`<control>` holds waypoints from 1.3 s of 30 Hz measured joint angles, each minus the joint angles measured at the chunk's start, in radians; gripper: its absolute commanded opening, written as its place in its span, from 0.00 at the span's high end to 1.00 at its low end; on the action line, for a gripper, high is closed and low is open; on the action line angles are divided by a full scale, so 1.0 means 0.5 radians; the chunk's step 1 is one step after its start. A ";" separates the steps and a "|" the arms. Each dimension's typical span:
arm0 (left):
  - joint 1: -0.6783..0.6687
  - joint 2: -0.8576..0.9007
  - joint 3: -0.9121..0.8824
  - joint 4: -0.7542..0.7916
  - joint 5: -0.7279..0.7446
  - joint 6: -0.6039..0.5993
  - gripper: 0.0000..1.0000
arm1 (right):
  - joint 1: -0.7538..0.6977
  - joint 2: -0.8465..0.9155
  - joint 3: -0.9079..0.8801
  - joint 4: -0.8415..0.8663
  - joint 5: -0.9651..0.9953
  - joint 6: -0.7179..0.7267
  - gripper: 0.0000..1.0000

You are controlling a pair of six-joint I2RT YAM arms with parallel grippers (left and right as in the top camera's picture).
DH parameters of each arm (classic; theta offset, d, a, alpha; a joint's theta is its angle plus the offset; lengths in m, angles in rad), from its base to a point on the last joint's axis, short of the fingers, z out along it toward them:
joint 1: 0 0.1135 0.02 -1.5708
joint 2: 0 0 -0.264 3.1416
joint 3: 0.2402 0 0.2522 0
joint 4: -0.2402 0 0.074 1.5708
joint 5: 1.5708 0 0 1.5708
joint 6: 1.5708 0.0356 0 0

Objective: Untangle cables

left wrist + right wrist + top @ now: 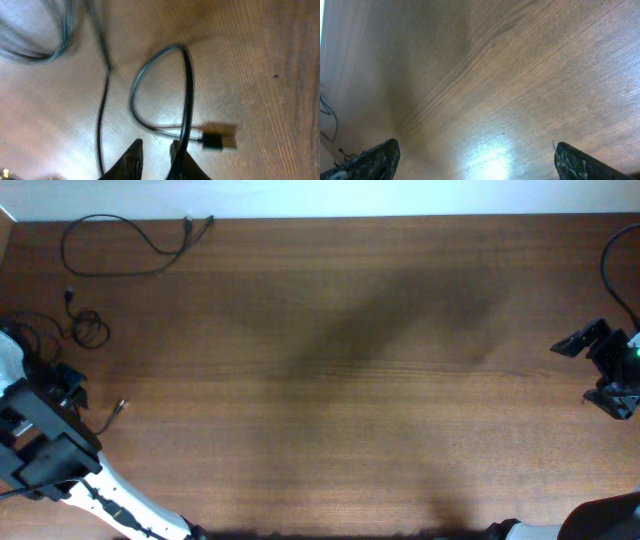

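Three thin black cables lie apart at the table's far left. One is a wide loop (pixel 110 245) at the back. One is a small coil (pixel 88 328). The third runs under my left gripper (pixel 72 392), its plug end (pixel 120 406) pointing right. In the left wrist view this third cable (pixel 186 90) forms a loop with its plug (pixel 220 142) flat on the wood. My left gripper (pixel 156 149) is low over it, fingers a narrow gap apart. The cord runs along the right finger's inner edge, and the gap at the fingertips is bare. My right gripper (pixel 603 368) (pixel 475 160) is wide open and empty.
The wooden table (pixel 340 380) ends at a white wall along its back edge. Thicker black robot cables hang at the far right (pixel 610 260) and beside the left arm (pixel 25 335). Blurred cord loops (pixel 35 45) lie just beyond the left gripper.
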 measured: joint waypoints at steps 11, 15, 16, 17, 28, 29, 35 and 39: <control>-0.017 -0.037 1.156 -0.634 0.287 -0.148 0.04 | 0.000 0.000 0.000 0.004 0.000 0.001 0.02; -0.378 -0.356 1.164 -0.594 0.616 -0.053 0.11 | 0.000 0.000 0.000 0.003 0.000 0.002 0.02; -0.532 -0.467 1.173 -0.604 0.656 -0.015 0.11 | 0.000 0.000 0.000 0.003 0.000 0.001 0.01; -0.684 -0.577 1.182 -0.615 0.690 -0.002 0.11 | 0.000 0.000 0.000 0.004 0.001 0.001 0.02; -1.827 -1.538 0.844 -0.690 0.626 0.037 0.01 | 0.000 0.000 0.000 -0.002 0.000 0.002 0.02; -1.856 -1.685 0.671 -0.689 0.569 0.017 0.01 | 0.001 0.000 0.000 0.003 0.000 0.002 0.02; -1.875 -2.508 -0.200 -0.488 0.407 -0.021 0.01 | 0.001 0.000 0.002 -0.154 -0.072 -0.018 0.01; -1.875 -2.878 -0.520 -0.415 0.387 -0.028 0.01 | 0.021 0.000 0.002 -0.330 -0.193 -0.244 0.01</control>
